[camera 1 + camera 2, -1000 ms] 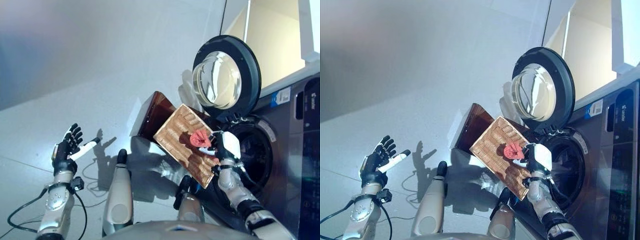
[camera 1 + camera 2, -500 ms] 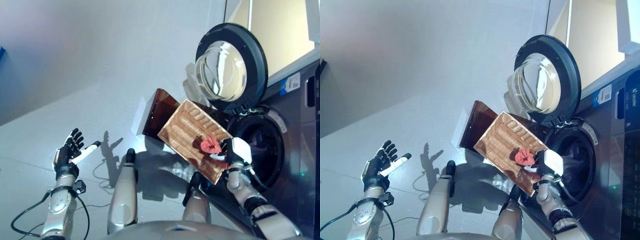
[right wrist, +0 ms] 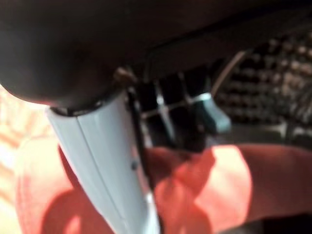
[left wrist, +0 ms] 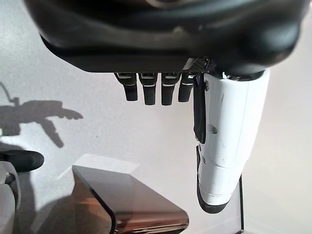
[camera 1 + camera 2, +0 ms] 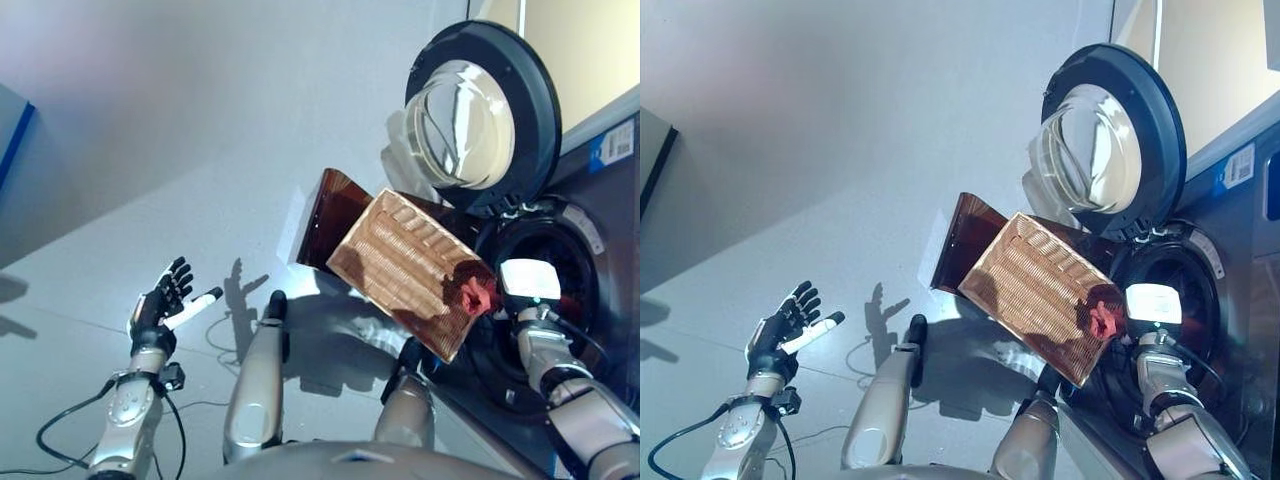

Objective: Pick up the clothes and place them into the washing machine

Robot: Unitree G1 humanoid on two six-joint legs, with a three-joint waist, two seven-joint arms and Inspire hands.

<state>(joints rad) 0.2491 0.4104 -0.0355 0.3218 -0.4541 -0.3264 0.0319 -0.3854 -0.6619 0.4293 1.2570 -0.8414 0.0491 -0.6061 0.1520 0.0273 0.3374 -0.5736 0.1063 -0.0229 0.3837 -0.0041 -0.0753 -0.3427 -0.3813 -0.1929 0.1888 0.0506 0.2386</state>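
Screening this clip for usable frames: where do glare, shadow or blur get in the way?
Left eye view: the glass of the washing machine door carries bright reflections, and the drum opening is dark inside. Right wrist view: soft focus throughout; the red cloth and right hand blur together. Left wrist view: sharp, the open left hand casting a clear shadow on the floor.

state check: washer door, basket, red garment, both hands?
Washer door: swung fully open.
Drum opening: uncovered, dark inside.
Woven basket: upright by the washer.
Red garment: pinched in the right robot hand, at the drum opening.
Left robot hand: open, empty, held over the floor.
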